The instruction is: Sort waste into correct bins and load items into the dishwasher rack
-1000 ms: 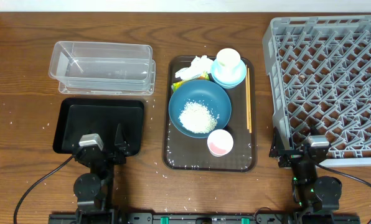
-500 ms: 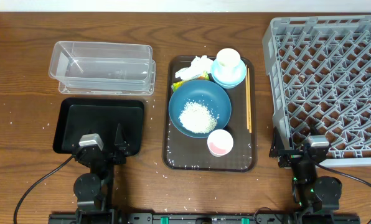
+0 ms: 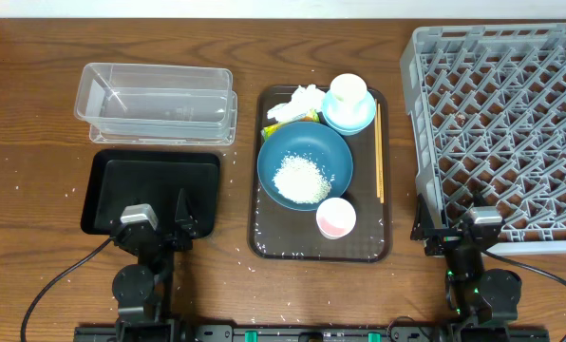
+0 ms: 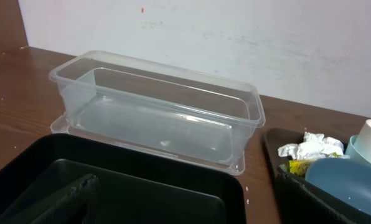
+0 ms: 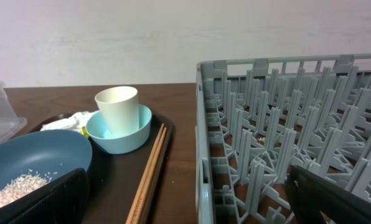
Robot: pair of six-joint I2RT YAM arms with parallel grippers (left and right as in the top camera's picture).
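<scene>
A dark-blue bowl (image 3: pixel 305 152) holding a heap of rice (image 3: pixel 299 178) sits on the brown serving tray (image 3: pixel 273 237). Beside it are a pink cup (image 3: pixel 336 218), a pale cup (image 3: pixel 349 90) standing in a light-blue bowl (image 3: pixel 354 116), chopsticks (image 3: pixel 379 152), a crumpled napkin (image 3: pixel 304 98) and a yellow-green wrapper (image 3: pixel 307 117). The clear bin (image 3: pixel 155 103) and black bin (image 3: pixel 150 185) lie at the left. The grey rack (image 3: pixel 501 123) fills the right. My left gripper (image 3: pixel 161 217) hangs open over the black bin's near edge. My right gripper (image 5: pixel 192 205) stands open and empty at the rack's near-left corner.
Loose rice grains are scattered on the wooden table around the serving tray and the black bin. In the left wrist view the clear bin (image 4: pixel 160 118) stands just behind the black bin (image 4: pixel 142 180). A pale wall closes the far side.
</scene>
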